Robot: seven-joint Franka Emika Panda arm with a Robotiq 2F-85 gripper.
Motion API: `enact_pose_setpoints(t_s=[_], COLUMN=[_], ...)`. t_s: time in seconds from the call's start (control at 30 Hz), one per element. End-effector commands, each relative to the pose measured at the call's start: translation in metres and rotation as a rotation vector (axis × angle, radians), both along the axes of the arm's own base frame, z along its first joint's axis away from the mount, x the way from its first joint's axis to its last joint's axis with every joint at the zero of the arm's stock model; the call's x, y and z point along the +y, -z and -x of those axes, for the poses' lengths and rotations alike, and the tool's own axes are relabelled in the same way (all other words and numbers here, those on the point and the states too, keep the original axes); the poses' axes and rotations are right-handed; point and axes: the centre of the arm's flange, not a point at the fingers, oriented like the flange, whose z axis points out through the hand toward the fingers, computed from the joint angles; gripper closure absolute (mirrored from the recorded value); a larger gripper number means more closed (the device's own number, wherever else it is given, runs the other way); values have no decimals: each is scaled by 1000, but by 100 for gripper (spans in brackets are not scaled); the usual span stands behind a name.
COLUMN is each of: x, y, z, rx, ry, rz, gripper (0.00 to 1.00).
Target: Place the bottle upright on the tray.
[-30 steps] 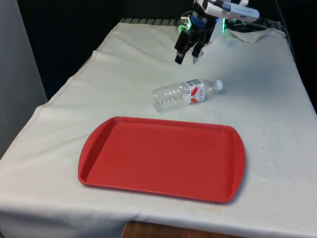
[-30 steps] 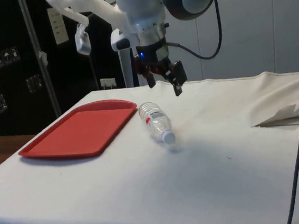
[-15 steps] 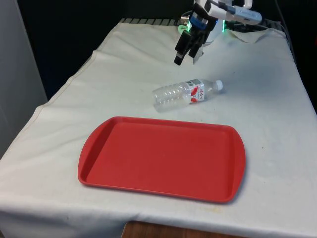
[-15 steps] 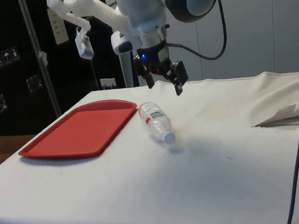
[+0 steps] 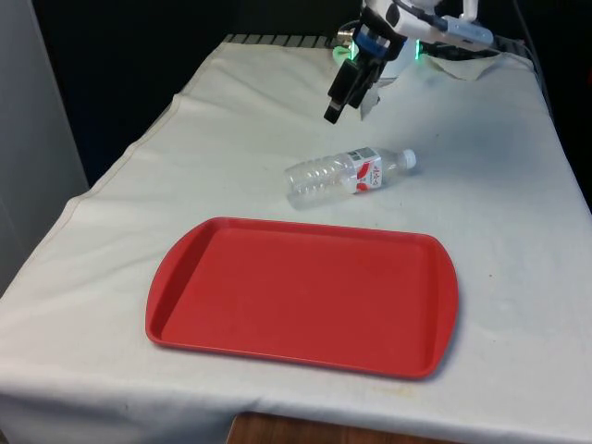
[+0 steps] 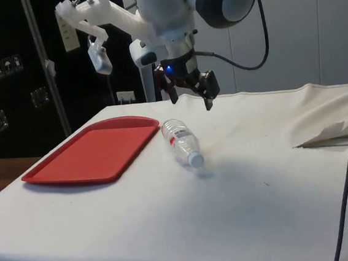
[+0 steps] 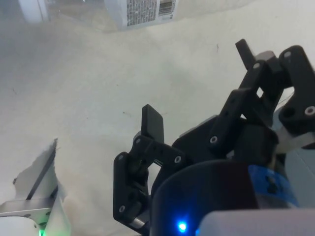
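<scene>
Nearest in the front view lies the red tray (image 5: 302,296), flat on the white cloth (image 5: 111,231) that covers the counter, with nothing on it; in the side view the tray (image 6: 90,152) sits toward that view's left. Just beyond the tray's far edge, and apart from it, the clear plastic bottle (image 5: 347,172) lies on its side on the cloth, its white cap toward the front view's right and its base toward the front view's left, a white label with red print wrapped near the neck. In the side view the bottle (image 6: 182,142) lies beside the tray's corner, cap pointing toward the camera. Farther back, the black gripper (image 5: 347,100) hangs in the air above the cloth, behind the bottle and clear of it; the side view shows the gripper (image 6: 190,95) above the bottle's base end without touching it. In the wrist view the two fingers (image 7: 152,123) stand spread apart with nothing between them, the bottle's label (image 7: 140,11) showing beyond them on the cloth.
</scene>
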Motion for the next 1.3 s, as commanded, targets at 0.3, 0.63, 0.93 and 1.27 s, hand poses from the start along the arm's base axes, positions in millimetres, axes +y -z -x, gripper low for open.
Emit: enact_pose_setpoints(t_s=[0.3,0.63,0.93,1.27], x=[2,3,5,7], y=[3,7,10,13], z=[0,0,1,2], rx=[5,17,27,38], ry=[-64,-120,-165,-219], rz=[31,60,85,114], gripper=[0,0,0,0])
